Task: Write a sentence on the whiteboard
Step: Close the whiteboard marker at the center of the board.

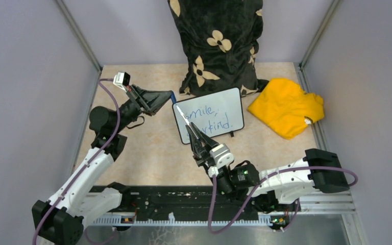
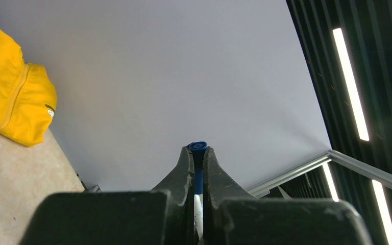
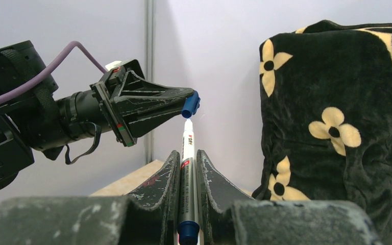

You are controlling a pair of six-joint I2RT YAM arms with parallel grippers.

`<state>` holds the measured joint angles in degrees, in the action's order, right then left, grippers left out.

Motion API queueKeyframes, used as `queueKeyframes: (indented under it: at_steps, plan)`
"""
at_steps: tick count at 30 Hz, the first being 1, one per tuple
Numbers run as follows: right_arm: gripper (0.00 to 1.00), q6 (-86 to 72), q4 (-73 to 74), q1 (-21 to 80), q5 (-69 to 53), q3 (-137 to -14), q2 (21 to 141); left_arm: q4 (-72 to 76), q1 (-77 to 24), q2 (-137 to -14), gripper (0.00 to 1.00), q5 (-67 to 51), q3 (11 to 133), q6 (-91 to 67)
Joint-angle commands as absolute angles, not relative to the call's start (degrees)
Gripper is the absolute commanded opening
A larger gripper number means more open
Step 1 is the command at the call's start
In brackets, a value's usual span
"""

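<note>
The whiteboard [image 1: 235, 104] leans tilted at the middle of the table, with the sentence [image 1: 210, 117] in blue marker in two lines, beginning "smile,". My right gripper [image 1: 190, 126] [image 3: 187, 153] is shut on a white marker [image 3: 188, 163] with its writing end pointing up and away, over the board's left edge. My left gripper [image 1: 169, 96] [image 2: 198, 152] is shut on the blue cap [image 2: 198, 147] [image 3: 190, 104]. In the right wrist view the marker's tip sits right at the cap's mouth. Whether it has entered I cannot tell.
A black cushion with cream flowers [image 1: 217, 41] [image 3: 337, 127] stands behind the board against the back wall. A yellow cloth [image 1: 286, 106] [image 2: 15, 102] lies to the board's right. Grey walls enclose the table on three sides.
</note>
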<state>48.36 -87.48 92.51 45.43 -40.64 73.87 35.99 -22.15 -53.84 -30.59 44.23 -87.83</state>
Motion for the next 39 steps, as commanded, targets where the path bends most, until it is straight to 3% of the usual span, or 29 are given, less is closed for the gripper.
queueKeyframes:
  at_steps: [1,39]
  plan:
    - [0.0,48.25,-91.48,93.17,45.61,-43.0,72.97,37.76,-22.63,-53.02,0.0,-31.76,45.95,-86.8]
    - [0.0,48.42,-92.54,93.19,46.31,-42.56,72.64,35.69,-23.38,-52.17,0.0,-30.19,44.31,-83.52]
